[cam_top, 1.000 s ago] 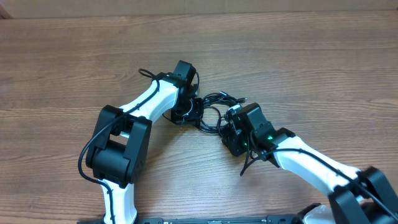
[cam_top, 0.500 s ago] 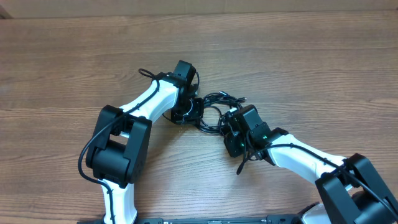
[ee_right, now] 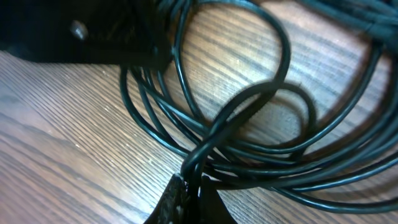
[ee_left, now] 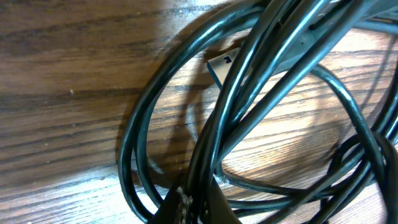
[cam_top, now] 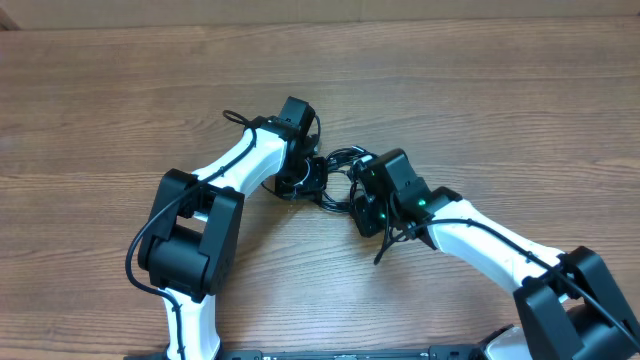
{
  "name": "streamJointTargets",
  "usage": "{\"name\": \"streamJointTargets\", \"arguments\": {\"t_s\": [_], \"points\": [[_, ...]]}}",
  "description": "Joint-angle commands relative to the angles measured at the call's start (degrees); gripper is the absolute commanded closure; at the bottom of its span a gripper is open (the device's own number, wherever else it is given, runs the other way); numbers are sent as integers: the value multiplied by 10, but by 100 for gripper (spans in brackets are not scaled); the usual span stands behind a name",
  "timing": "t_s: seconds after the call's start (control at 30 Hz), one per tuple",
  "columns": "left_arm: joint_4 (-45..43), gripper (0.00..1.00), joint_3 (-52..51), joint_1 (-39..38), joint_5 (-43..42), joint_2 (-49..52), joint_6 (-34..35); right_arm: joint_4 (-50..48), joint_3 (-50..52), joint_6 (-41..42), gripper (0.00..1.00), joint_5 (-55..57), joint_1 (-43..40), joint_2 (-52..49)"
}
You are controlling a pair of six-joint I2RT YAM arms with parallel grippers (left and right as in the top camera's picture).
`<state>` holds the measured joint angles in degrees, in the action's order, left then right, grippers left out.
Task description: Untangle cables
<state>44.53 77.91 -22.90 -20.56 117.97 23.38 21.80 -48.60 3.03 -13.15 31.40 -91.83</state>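
Note:
The cables (cam_top: 340, 172) are a tangle of thin black cords in the middle of the wooden table, between my two arms. My left gripper (cam_top: 318, 180) is at the tangle's left side, shut on a bundle of cable strands (ee_left: 261, 81); a silvery-teal plug tip (ee_left: 221, 62) lies among the loops. My right gripper (cam_top: 358, 205) is at the tangle's right side, shut on a looped cable strand (ee_right: 239, 115) just above the table. In the right wrist view the left gripper body (ee_right: 81, 31) is the dark shape at top left.
The wooden table (cam_top: 500, 110) extends on all sides. Thicker black wires run along my left arm (cam_top: 185, 235) and right arm (cam_top: 500, 255). The table's front edge and arm bases lie at the bottom of the overhead view.
My right gripper has moved left and slightly up toward the left gripper, carrying its strand, so the tangle is more covered. The left arm has not moved.

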Motion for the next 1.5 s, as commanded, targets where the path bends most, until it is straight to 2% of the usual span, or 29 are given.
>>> {"name": "streamJointTargets", "arguments": {"t_s": [0.0, 0.2, 0.23, 0.3, 0.33, 0.37, 0.4, 0.43, 0.47, 0.57, 0.9, 1.13, 1.27, 1.47], "points": [[-1, 96, -10, -4, 29, 5, -25, 14, -56, 24, 87, -3, -12, 45], [-4, 96, -10, -4, 27, 5, -26, -20, -74, 167, 69, -5, -24, 54], [-4, 96, -10, -4, 27, 5, -26, -22, -73, 181, 64, -6, -24, 54], [-4, 96, -10, -4, 27, 5, -27, -21, -73, 200, 41, -27, -24, 54], [-4, 96, -10, -4, 27, 5, -28, -20, -73, 199, 35, -49, -24, 54], [-4, 96, -10, -4, 27, 5, -28, -19, -73, 199, 41, -59, -22, 54], [-4, 96, -10, -4, 27, 5, -28, -18, -72, 201, 53, -61, -22, 53], [-4, 96, -10, -4, 27, 5, -28, -17, -72, 217, 68, -56, -22, 52], [-4, 96, -10, -4, 27, 5, -28, -16, -71, 243, 78, -49, -22, 50], [-4, 96, -10, -4, 27, 5, -28, -15, -70, 364, 85, -25, -26, 38], [-2, 96, -10, -4, 26, 5, -28, -16, -70, 568, 87, -23, -27, -60], [-2, 96, -10, -4, 25, 5, -28, -12, -70, 585, 88, 3, -29, -71], [-2, 96, -10, -4, 25, 5, -28, 7, -69, 631, 82, 43, -29, -72], [-2, 96, -10, -4, 25, 5, -28, -7, -69, 640, 82, 37, -29, -72]]}}
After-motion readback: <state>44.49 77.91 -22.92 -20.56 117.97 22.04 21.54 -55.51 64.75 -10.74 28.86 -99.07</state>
